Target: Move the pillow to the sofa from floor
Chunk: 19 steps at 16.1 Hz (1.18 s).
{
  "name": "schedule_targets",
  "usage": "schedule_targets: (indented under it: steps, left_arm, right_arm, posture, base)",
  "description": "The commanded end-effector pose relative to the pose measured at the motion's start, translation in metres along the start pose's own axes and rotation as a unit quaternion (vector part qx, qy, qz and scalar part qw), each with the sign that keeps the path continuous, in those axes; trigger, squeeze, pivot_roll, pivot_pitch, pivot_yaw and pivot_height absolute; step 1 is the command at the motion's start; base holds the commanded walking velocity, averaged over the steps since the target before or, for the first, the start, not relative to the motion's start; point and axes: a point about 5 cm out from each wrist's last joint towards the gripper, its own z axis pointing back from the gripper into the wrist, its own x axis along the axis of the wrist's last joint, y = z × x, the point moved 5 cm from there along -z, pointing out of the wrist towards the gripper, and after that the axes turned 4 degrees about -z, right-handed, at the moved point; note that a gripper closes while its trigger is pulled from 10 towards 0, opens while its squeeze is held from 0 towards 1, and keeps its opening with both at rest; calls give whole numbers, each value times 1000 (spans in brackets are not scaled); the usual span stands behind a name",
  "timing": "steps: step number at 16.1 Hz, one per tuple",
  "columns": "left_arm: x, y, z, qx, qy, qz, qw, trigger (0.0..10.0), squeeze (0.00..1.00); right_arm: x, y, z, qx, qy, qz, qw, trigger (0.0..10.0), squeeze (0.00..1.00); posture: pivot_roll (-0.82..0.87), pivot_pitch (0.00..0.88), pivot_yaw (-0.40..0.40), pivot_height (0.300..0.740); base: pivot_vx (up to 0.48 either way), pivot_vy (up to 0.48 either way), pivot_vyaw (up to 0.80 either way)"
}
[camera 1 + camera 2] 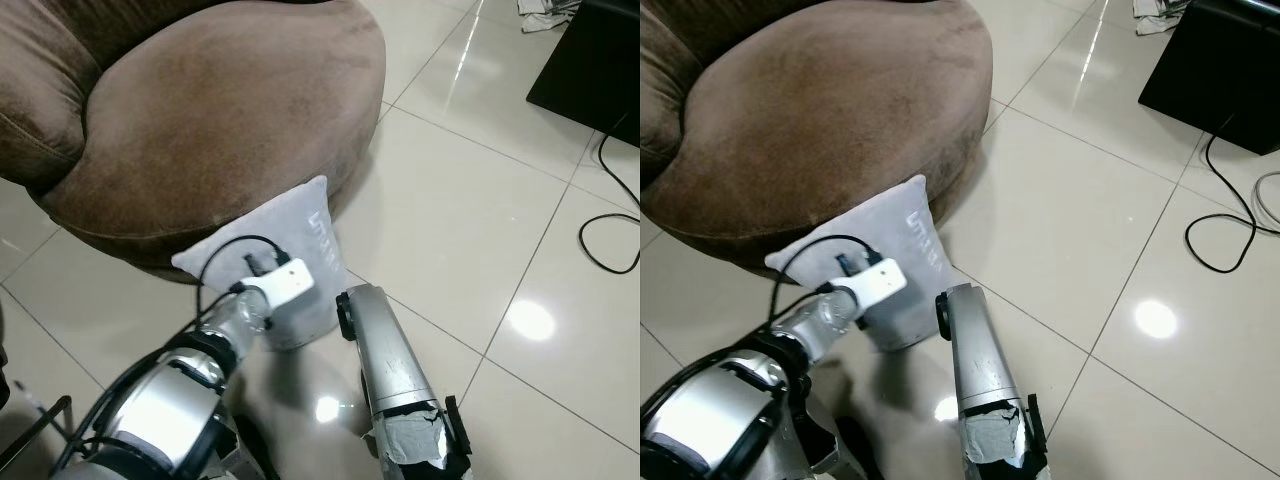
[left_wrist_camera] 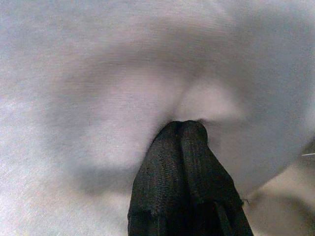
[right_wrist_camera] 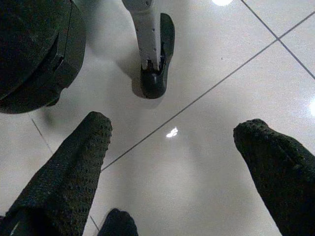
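Pillow [image 1: 290,250]: grey, centre frame, upright on floor [image 1: 470,220], leaning on brown sofa [image 1: 200,110].
Left tool [image 2: 184,130]: fingers pinched together on pillow fabric.
Right tool [image 3: 172,162]: fingers spread, empty.
Handling: soft, light, likely to sag; best held by corner.

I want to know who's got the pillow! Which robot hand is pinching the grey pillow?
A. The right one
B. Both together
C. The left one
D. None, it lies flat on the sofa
C: the left gripper has its black fingers shut together in a pinch of the grey pillow, while the right gripper hangs open over the tiled floor.
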Motion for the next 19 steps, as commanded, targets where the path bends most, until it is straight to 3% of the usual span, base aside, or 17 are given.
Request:
schedule_targets:
  steps: [1,12,19]
  left_arm:
    - [-7,14,1,27,3,12,1000,10000,0]
    - [-48,80,12,96,16,-11,995,10000,0]
    - [-80,103,24,115,49,-22,992,10000,0]
  right_arm:
    - [-10,4,2,2,18,-10,1000,10000,0]
    - [-2,8,-20,11,9,0,1000,10000,0]
    - [0,10,-27,12,6,2,1000,10000,0]
  posture:
    - [-569,266,74,480]
    - [-539,215,82,480]
    - [-523,204,82,480]
  base:
    - [0,0,0]
    - [0,0,0]
    - [0,0,0]
